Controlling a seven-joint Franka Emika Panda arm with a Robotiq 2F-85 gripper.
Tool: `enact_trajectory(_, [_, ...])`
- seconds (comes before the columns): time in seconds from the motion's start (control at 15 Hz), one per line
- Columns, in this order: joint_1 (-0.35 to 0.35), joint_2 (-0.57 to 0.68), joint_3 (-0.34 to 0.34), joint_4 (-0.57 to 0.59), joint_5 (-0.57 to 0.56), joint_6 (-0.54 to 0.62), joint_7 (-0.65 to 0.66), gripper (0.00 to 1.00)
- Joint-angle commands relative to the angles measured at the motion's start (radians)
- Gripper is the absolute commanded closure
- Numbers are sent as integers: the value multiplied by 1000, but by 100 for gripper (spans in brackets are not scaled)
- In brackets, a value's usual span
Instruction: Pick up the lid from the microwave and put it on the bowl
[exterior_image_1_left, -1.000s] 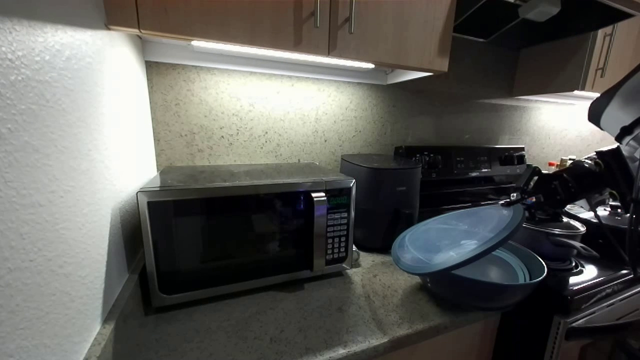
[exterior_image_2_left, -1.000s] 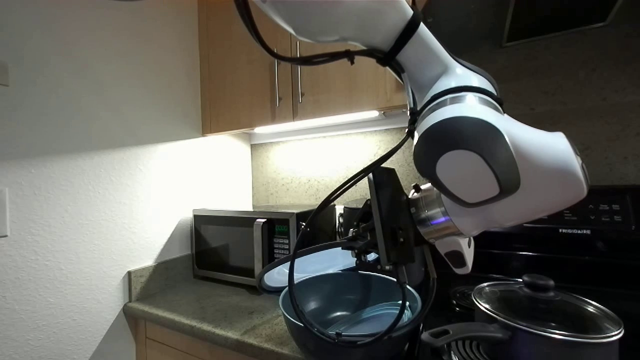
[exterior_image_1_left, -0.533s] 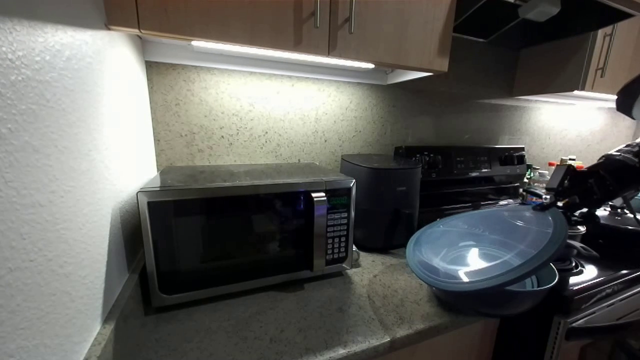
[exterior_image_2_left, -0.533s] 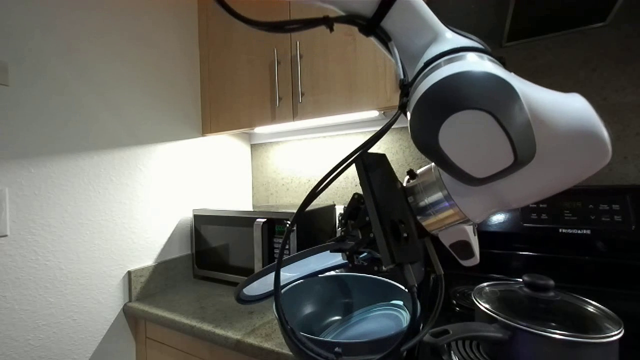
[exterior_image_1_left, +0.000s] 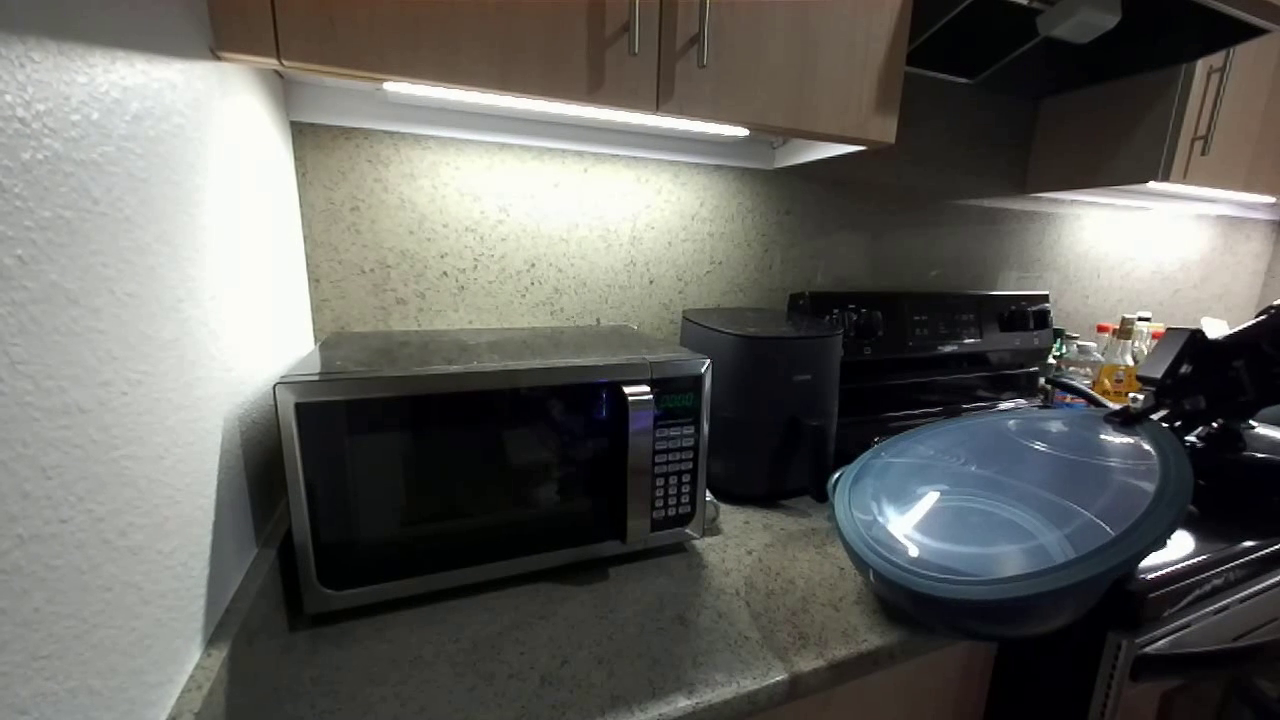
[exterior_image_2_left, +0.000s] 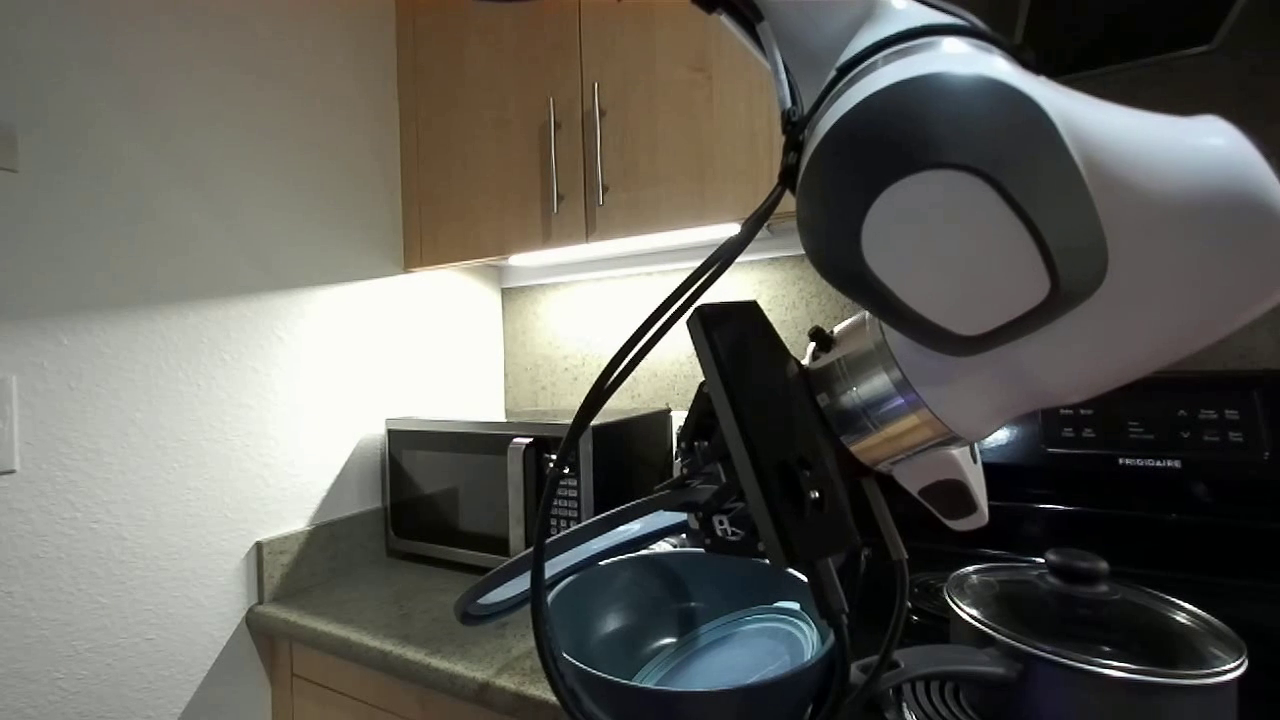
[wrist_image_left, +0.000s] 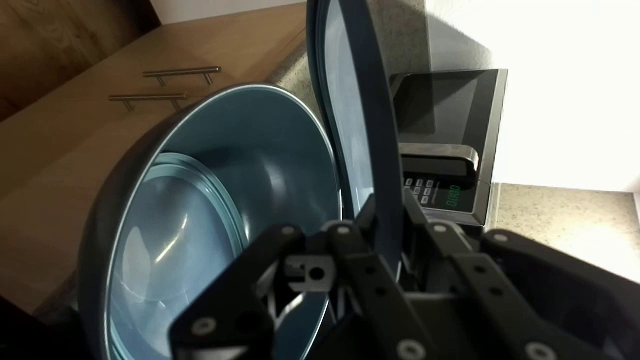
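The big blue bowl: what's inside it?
Inside the bowl is a smaller round pale-blue piece; exactly what it is, I can't tell. Whatever lies beneath it is covered, and in the wrist view the gripper hides part of the bowl.

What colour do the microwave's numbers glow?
Green. The microwave's glowing numbers show best in the wrist view.

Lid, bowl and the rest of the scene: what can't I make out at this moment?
Rim of the bowl: mostly hidden by the lid in an exterior view, so contact cannot be told.
Far end of the lid: cut off by the wrist view's top edge.
Inside of the microwave: hidden by its dark door in both exterior views.
Pot: base cut off by the bottom edge in an exterior view.
Bottles: labels too small to read in an exterior view.
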Motion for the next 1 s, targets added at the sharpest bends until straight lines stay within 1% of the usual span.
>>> enact_trajectory(0.0, [-1, 17, 1, 12, 6, -12, -12, 97])
enact_trajectory(0.07, [-9, 42, -12, 34, 8, -44, -40, 97])
enact_trajectory(0.27, [-12, 131, -22, 92, 77, -68, -78, 97])
enact_trajectory(0.4, [-27, 181, -28, 129, 92, -61, -44, 97])
enact_trajectory(0.6, [-57, 294, -30, 210, 123, -64, -15, 97])
enact_trajectory(0.8, [-86, 385, -17, 277, 149, -60, 17, 97])
enact_trajectory(0.93, [-89, 434, 2, 313, 174, -46, 50, 97])
